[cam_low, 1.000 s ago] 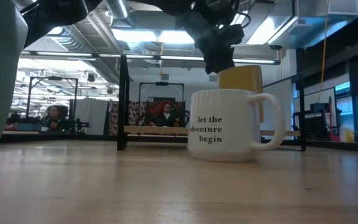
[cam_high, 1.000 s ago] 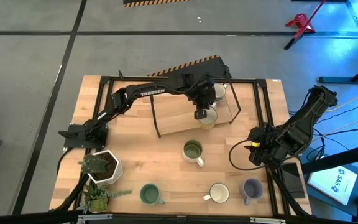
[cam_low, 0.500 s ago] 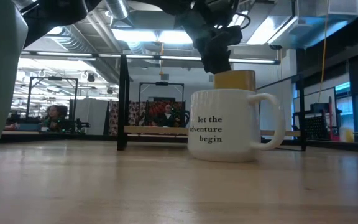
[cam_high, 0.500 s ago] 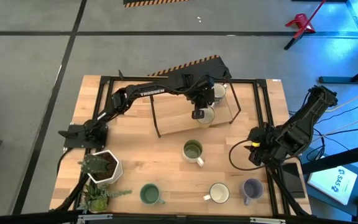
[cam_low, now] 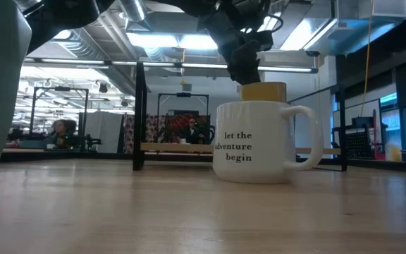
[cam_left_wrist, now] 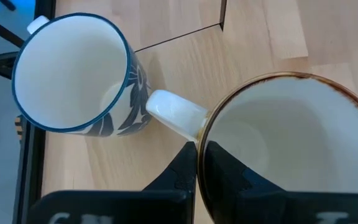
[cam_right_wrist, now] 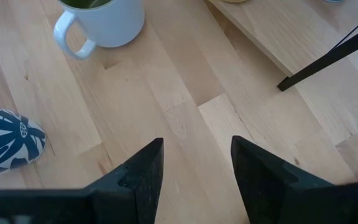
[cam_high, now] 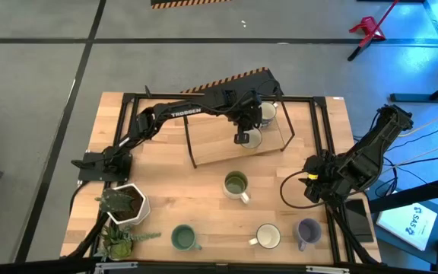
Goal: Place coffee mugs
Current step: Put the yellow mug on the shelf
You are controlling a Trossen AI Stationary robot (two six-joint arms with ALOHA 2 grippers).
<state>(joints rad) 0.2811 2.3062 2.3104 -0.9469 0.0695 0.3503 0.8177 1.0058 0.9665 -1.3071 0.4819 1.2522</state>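
My left gripper (cam_high: 243, 134) reaches over the wooden board of a black-framed rack (cam_high: 211, 148) and is shut on a cream mug with a brown rim (cam_high: 254, 140). A white mug with a blue pattern (cam_high: 267, 113) stands on the board just beyond it, close to the cream mug's handle (cam_left_wrist: 174, 116). In the low view only the cream mug's top (cam_low: 263, 92) shows. Lower down the table stand a white mug with a green inside (cam_high: 236, 184), a teal-green mug (cam_high: 182, 237), a white mug (cam_high: 268, 236) and a lavender mug (cam_high: 308, 230). My right gripper (cam_high: 312, 188) waits open near the right edge. My left gripper pinches the cream mug's rim (cam_left_wrist: 199, 138) beside the handle, one finger (cam_left_wrist: 229, 177) inside the mug and one (cam_left_wrist: 180, 177) outside, coming from above. The mug is upright. Whether its base is on the rack's board cannot be told; the white mug in front hides it.
A white hexagonal plant pot (cam_high: 128, 202) and a second plant (cam_high: 119, 240) sit at the near left corner. The rack's black legs and frame (cam_high: 316, 137) border the board. A phone-like slab (cam_high: 356, 215) lies by the right arm. Bare wood lies between the rack and the mugs.
My left gripper has gone down and slightly toward the far edge, carrying the cream mug with it. The mug has sunk behind the white mug in the low view, so only its top shows now. It stays upright and the gripper stays shut on it.
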